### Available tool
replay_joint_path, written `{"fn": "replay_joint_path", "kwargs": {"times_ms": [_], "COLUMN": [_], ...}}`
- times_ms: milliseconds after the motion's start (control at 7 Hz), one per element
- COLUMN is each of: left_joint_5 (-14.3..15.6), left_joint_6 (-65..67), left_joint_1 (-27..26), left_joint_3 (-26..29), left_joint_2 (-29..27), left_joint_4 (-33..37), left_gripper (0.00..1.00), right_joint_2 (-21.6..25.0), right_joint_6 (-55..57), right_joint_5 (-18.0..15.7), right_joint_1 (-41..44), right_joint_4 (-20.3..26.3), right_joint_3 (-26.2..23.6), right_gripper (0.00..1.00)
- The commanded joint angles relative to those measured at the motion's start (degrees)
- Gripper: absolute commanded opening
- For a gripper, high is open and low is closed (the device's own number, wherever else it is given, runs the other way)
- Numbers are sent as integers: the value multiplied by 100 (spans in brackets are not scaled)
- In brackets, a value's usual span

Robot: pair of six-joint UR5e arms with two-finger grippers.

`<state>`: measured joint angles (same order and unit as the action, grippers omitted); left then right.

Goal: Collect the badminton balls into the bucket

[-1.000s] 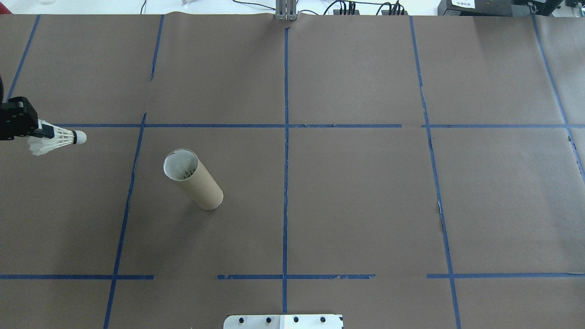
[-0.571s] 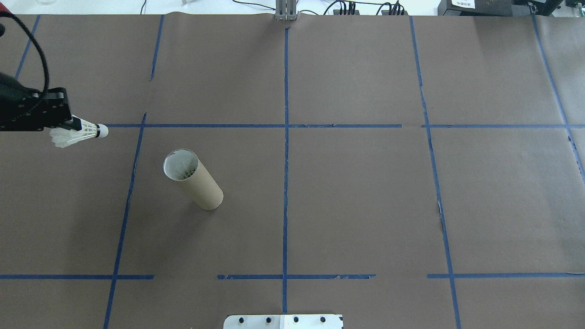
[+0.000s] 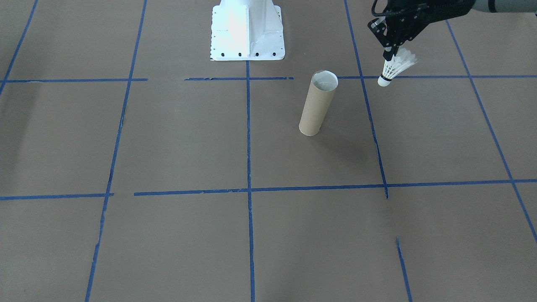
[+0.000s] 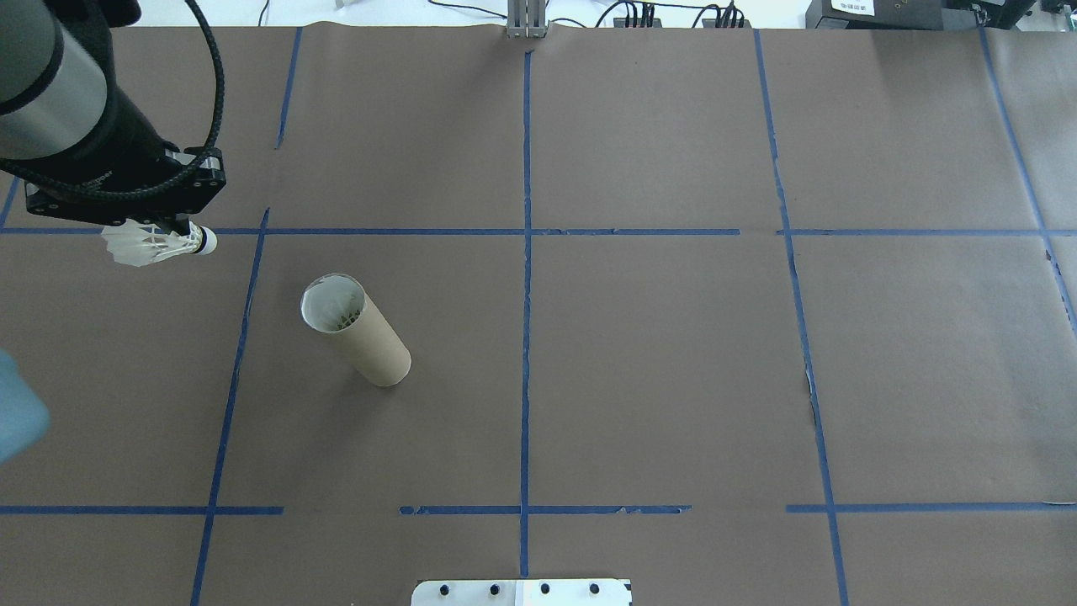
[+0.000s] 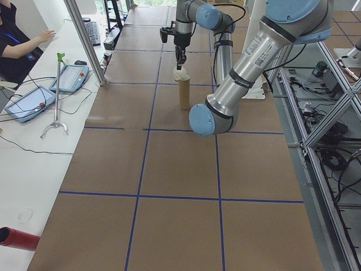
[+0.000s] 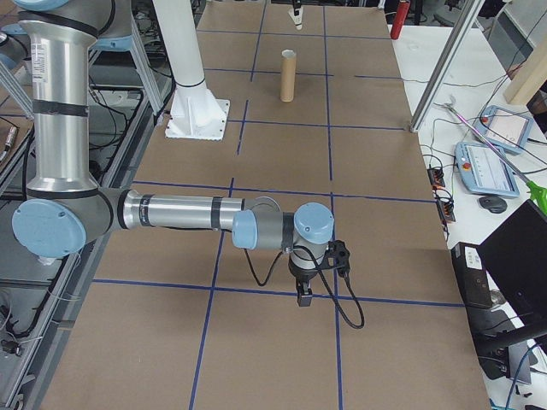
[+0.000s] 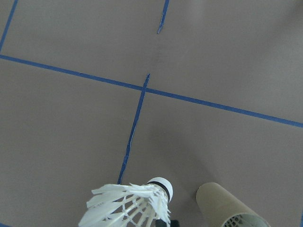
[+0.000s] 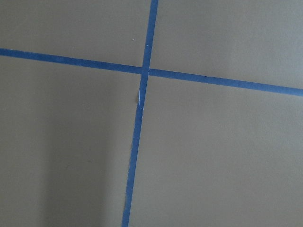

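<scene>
The left hand (image 4: 172, 229) grips the shuttlecock (image 4: 156, 246) — held off the surface (cork tip lowest) — at ten o'clock from the upright bucket (image 4: 355, 330); the right hand's (image 6: 303, 295) state cannot be told.

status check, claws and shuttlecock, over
Left claw shut on shuttlecock, beside the tube, not over it. Right claw state unclear. Path clear.

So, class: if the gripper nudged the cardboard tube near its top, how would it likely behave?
The cardboard tube stands tall and narrow on a small base, so it would probably tip rather than slide. Its thin wall suggests it is light. Once down, its round body would likely roll. The left gripper holds the shuttlecock beside its open mouth.
</scene>
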<state>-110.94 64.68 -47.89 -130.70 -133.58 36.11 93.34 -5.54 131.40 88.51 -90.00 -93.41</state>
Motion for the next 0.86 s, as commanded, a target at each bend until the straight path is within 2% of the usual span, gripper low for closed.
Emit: {"fn": "replay_joint_path", "kwargs": {"times_ms": [0,143,429,714], "left_joint_5": [99,134,169,160], "left_joint_6": [10,36,71,71], "left_joint_1": [340,463,788,912], "left_joint_3": [1093,1552,1932,2066], "left_joint_2": [-1035,-1334,-1407,-1452], "left_joint_4": [-535,-544,-544,-544], "left_gripper": [0,0,0,0], "right_joint_2": [0,0,0,0], "right_joint_6": [0,0,0,0], "right_joint_5": [0,0,0,0], "right_joint_1": [0,0,0,0], "right_joint_4": [0,0,0,0], "right_joint_3": [-2,6,-2,7], "right_gripper": [100,100,100,100]}}
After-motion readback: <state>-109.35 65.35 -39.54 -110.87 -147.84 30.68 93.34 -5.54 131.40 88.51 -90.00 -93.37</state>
